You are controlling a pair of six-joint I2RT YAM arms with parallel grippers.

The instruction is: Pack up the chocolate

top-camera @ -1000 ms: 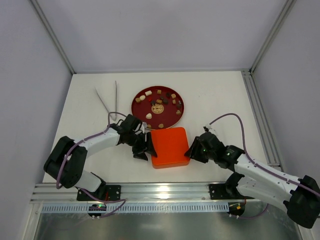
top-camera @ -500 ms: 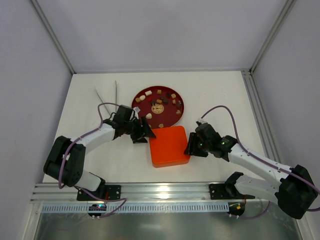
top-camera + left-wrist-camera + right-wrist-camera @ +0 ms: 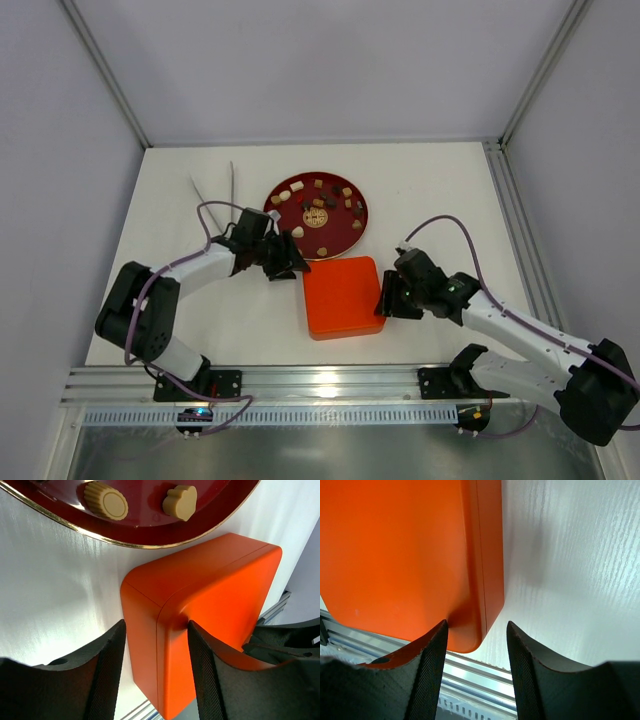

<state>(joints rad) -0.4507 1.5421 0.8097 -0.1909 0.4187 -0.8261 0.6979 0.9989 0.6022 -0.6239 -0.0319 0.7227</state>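
Observation:
The chocolate [image 3: 297,186] lies as several cream and brown pieces on a round dark-red plate [image 3: 268,213]; two cream pieces [image 3: 106,501] show close up in the left wrist view. A closed orange-red box [image 3: 340,297] sits in front of the plate. My left gripper [image 3: 291,262] is open and straddles the box's far-left corner [image 3: 150,600]: one finger [image 3: 207,670] rests on the lid, the other stands just off the side wall. My right gripper [image 3: 386,299] is open at the box's right edge [image 3: 490,580], with one finger on the lid and the other over bare table.
Metal tongs [image 3: 215,195] lie on the table left of the plate. The aluminium rail [image 3: 320,380] runs along the near edge, close in front of the box. Grey walls enclose the white table.
My left gripper has moved from the box's left side back to its far-left corner near the plate. My right gripper has shifted slightly along the box's right edge. The box has slid a little forward.

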